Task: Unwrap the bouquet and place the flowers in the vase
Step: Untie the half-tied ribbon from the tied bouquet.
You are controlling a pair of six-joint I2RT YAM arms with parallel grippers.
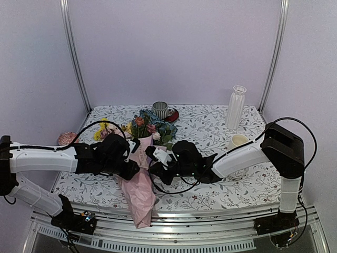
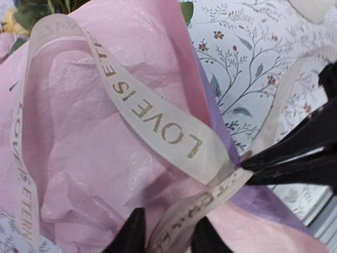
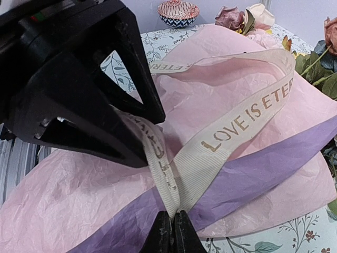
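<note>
Flowers [image 1: 147,127] fan out just beyond both claws in the overhead view. The bouquet [image 1: 138,184] lies between the claws, and its pink wrapped end trails back past them over the near edge of the bench [image 1: 210,124]. The left claw [image 1: 135,159] and the right claw [image 1: 154,157] meet over its waist. The vase [image 1: 236,107] stands well beyond the right claw and off to its right, and only this view shows it.

The left wrist view shows the lettered ribbon [image 2: 158,124] looping ahead of the left claw. That claw's fingers [image 2: 134,234] stand apart astride one tail, not plainly clamped. The right claw pinches the ribbon from the right.

The right wrist view confirms this: the right claw's tips are closed on the ribbon where the strands cross.

By the look of it, the ribbon is limp and light and best drawn by a tail. The tissue seems thin and would likely tear easily. The blooms would bruise, so the stems are the place to hold.
</note>
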